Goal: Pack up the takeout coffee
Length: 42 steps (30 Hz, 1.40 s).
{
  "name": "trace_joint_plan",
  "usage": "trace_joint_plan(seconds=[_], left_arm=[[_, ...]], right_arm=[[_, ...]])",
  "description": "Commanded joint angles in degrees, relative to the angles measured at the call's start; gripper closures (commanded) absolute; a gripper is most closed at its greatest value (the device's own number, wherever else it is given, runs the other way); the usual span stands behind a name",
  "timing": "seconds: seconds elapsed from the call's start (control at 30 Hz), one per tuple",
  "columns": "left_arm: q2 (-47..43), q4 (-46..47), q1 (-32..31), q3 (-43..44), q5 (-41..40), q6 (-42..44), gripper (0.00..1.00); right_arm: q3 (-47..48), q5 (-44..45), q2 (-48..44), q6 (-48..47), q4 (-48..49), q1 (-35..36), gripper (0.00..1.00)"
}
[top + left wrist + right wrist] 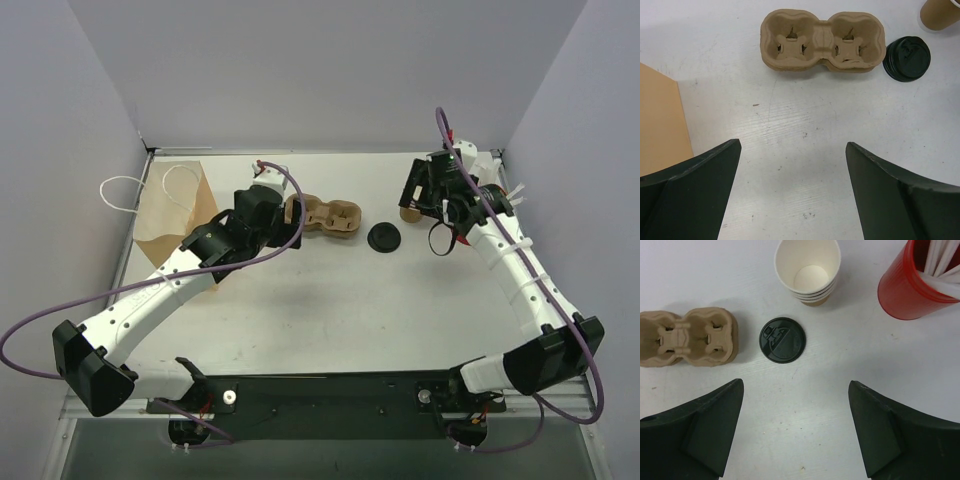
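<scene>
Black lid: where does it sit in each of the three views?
Top external: black lid centre, just right of the pulp carrier.
Left wrist: black lid upper right, right of the pulp carrier.
Right wrist: black lid centre, right of pulp carrier, below paper cup.
Shared landmark: the pulp carrier.

No readable text, black lid (782, 339) embossing illegible
</scene>
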Motion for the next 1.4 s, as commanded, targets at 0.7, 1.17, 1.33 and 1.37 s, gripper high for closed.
trace_joint_plan(seconds=[0.7, 1.17, 1.33, 1.37], left_arm=[[0.78, -1.29, 3.10, 1.69, 5.27, 3.06, 0.03], [2.09, -1.38, 3.98, 2.48, 5.80, 3.33, 0.03], [2.27, -1.38, 4.42, 2.48, 6.06, 3.42, 0.03], [2.27, -1.29, 4.34, 2.48, 6.06, 3.42, 0.02]], right_arm=[[27.64, -6.97, 33.25, -12.21, -1.24, -7.55, 0.64], [33.26, -7.24, 40.45, -13.71, -3.79, -7.55, 0.80], [33.97, -7.94, 41.69, -14.06, -4.14, -7.46, 0.81], [33.97, -7.94, 42.04, -14.06, -4.05, -7.37, 0.81]])
